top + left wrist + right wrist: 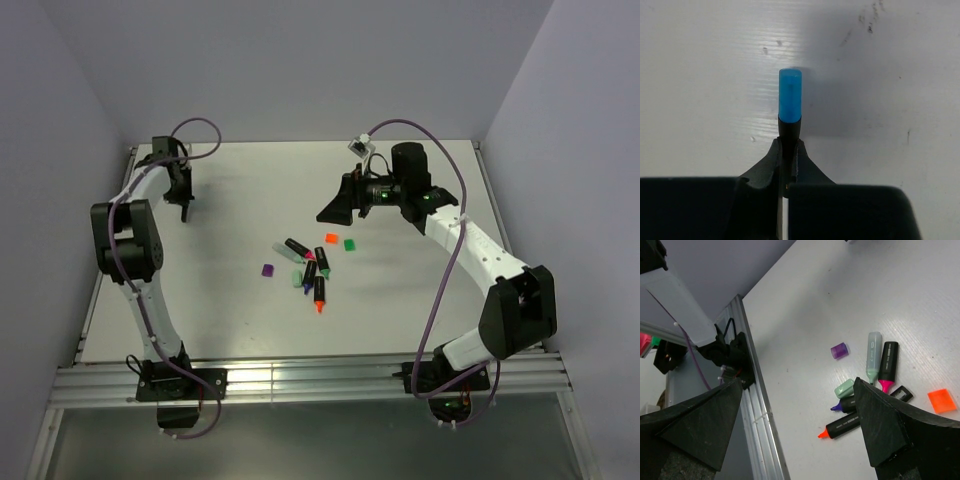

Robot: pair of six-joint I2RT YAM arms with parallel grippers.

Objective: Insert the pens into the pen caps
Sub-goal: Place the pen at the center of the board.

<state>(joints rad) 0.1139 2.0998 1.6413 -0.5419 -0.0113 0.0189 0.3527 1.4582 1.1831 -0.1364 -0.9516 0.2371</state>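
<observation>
Pens (297, 248) lie in a loose cluster at the middle of the white table (420, 300), between the two arms. In the right wrist view an orange-tipped pen (840, 427), a purple-tipped pen (846, 404) and a pink-tipped pen (887, 364) lie close together, with a pale green uncapped pen (873, 355) just beside the pink one. A mint green cap (844, 388) sits just beside the purple-tipped pen. A purple cap (839, 350) lies a little apart from the cluster, and an orange cap (942, 401) lies on its other side. In the top view a darker green cap (349, 244) lies next to the orange one. The right gripper (797, 390) hovers near the cluster with its jaws spread wide and nothing between them. The left gripper (789, 150) is well apart, near the far left corner, clenched on the black barrel of a blue pen (790, 95) whose blue end sticks out past the fingertips over the table.
</observation>
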